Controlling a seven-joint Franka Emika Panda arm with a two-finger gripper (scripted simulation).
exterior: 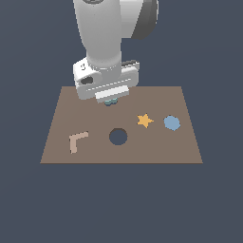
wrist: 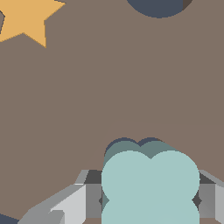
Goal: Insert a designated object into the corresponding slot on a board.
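Exterior view: a single arm reaches down over the far edge of the board (exterior: 156,102), a flat brown panel lying on a dark blue-grey ground. The gripper (exterior: 111,101) sits low, just above the board near the middle of its far edge, and only a sliver of the teal block (exterior: 111,102) shows beneath the white hand. On the board lie an orange star (exterior: 144,120) and, on its right in the exterior view, a blue hexagonal piece (exterior: 172,123). Nearer the camera is a dark round hole (exterior: 118,136), and toward the exterior view's left a pale L-shaped piece (exterior: 78,141).

Wrist view: the block (wrist: 150,186) fills the space between the two grey fingers (wrist: 93,199), which stand on either side of it and press against its flanks, so the gripper (wrist: 150,199) is closed on it, part open to the block's width. The block shows a lobed, clover-like outline. Directly beyond its edge, a thin dark lobed rim marks the slot (wrist: 131,142), almost wholly covered by the block. How deep the block sits in it cannot be told. The star (wrist: 26,17) and the round hole (wrist: 158,6) lie well apart from it.
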